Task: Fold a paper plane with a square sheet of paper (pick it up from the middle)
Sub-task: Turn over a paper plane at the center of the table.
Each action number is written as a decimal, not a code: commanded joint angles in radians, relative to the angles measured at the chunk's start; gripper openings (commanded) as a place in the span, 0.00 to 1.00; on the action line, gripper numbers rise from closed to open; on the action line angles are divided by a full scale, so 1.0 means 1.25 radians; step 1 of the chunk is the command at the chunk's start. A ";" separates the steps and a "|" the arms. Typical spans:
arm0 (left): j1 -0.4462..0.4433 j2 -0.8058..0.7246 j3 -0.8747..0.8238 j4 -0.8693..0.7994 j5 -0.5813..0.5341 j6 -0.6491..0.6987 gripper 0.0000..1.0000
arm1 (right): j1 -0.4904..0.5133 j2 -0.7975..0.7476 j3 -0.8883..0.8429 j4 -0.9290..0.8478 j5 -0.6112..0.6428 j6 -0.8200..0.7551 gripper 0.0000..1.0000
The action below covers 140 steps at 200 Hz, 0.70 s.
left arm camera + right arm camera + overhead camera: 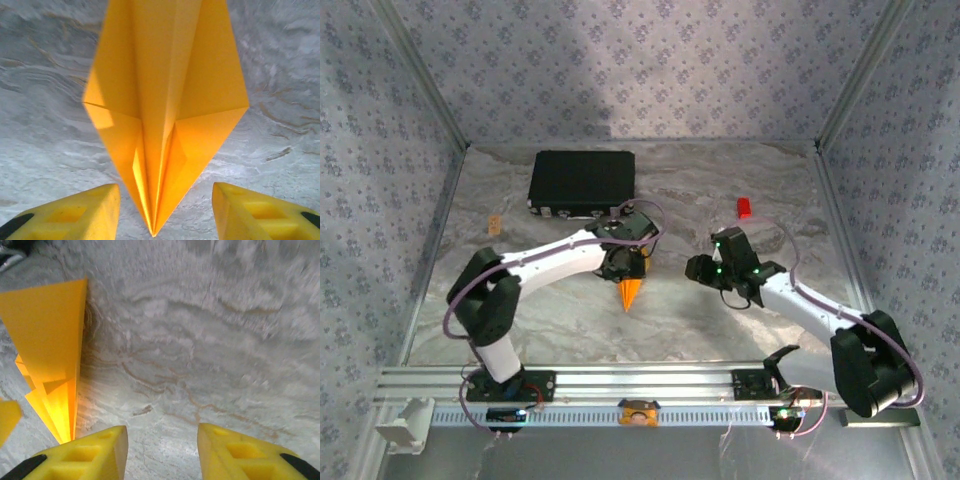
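The left arm (555,255) climbs from its base at 7 o'clock, folds at a dark elbow and sends its white forearm out toward 2 o'clock. The wrist tips downward, so the left claw (625,270) points at 6 o'clock. Its yellow fingers (75,215) stand parted, gripping nothing. The right arm (810,305) reaches from 5 o'clock toward 10 o'clock, with the right claw (698,268) aimed at 9 o'clock, jaws likewise apart and empty.
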 commanded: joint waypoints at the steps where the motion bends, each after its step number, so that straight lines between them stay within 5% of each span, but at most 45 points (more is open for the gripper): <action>1: 0.022 -0.098 -0.042 0.004 -0.090 0.025 0.54 | -0.008 -0.050 0.080 -0.100 0.122 -0.110 0.48; 44: 0.181 -0.323 -0.200 0.079 -0.167 0.105 0.65 | -0.020 -0.090 0.117 -0.124 0.471 -0.217 0.60; 74: 0.348 -0.461 -0.330 0.178 -0.170 0.216 0.85 | -0.063 -0.046 0.049 -0.004 0.681 -0.308 0.68; 109: 0.526 -0.482 -0.385 0.243 -0.221 0.311 0.93 | -0.173 0.035 0.040 0.097 0.600 -0.398 0.77; 140: 0.594 -0.426 -0.418 0.358 -0.276 0.392 0.93 | -0.210 0.070 -0.067 0.389 0.508 -0.529 0.77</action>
